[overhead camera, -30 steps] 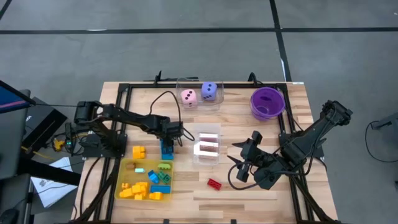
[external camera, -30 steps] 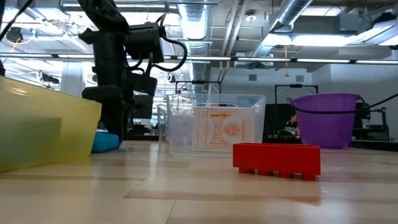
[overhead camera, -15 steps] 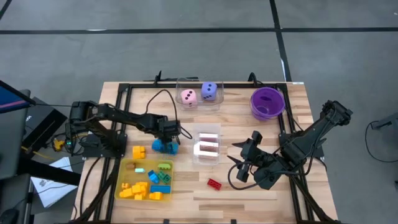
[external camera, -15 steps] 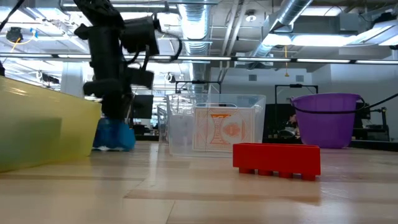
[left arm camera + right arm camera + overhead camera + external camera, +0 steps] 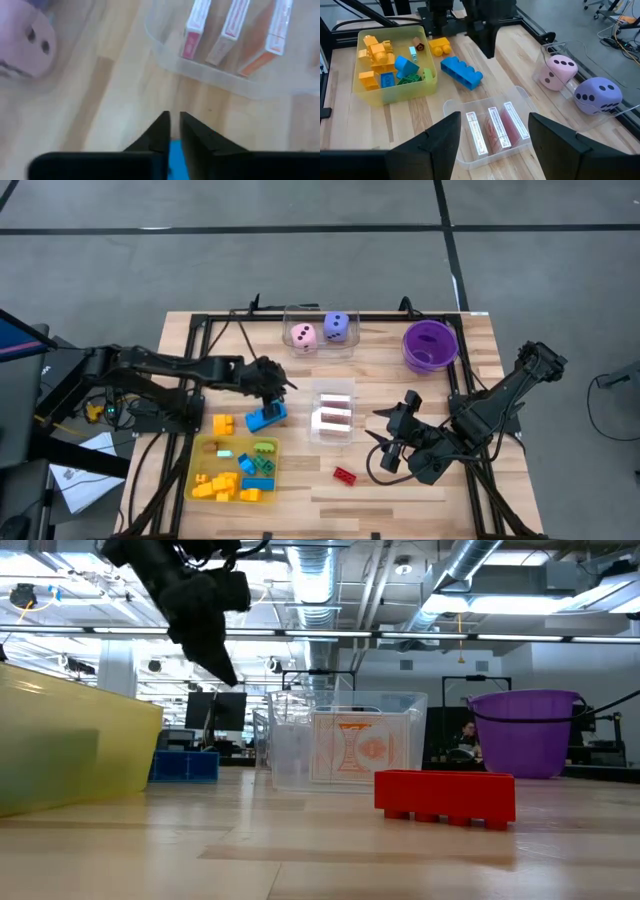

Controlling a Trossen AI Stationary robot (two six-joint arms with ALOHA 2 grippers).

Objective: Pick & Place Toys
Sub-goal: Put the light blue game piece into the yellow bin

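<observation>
The yellow tray (image 5: 203,452) sits toward the left front of the wooden surface (image 5: 400,480) and serves as the landmark here. Inside it lie mixed toys: yellow bricks (image 5: 212,486), blue pieces (image 5: 256,483) and a green brick (image 5: 265,448). Just behind the tray, on the bare surface, a blue brick (image 5: 266,417) lies flat, with a yellow brick (image 5: 222,423) beside it. The left hand (image 5: 274,380) hangs above and just behind the blue brick, lifted clear of it; its fingers (image 5: 161,131) stand nearly together with only a thin slit between them and hold nothing. To the right of the tray is a clear box (image 5: 333,413) holding small card packs (image 5: 491,127) set on edge. A red brick (image 5: 345,475) lies on the surface to the right of the tray's front end. Far behind the tray, another clear box (image 5: 320,332) holds a pink die (image 5: 303,336) and a purple die (image 5: 337,327), with a purple bowl (image 5: 430,344) farther right. The right hand (image 5: 388,442) waits well to the right of the tray, near the red brick, its fingers (image 5: 437,142) spread wide and empty.
</observation>
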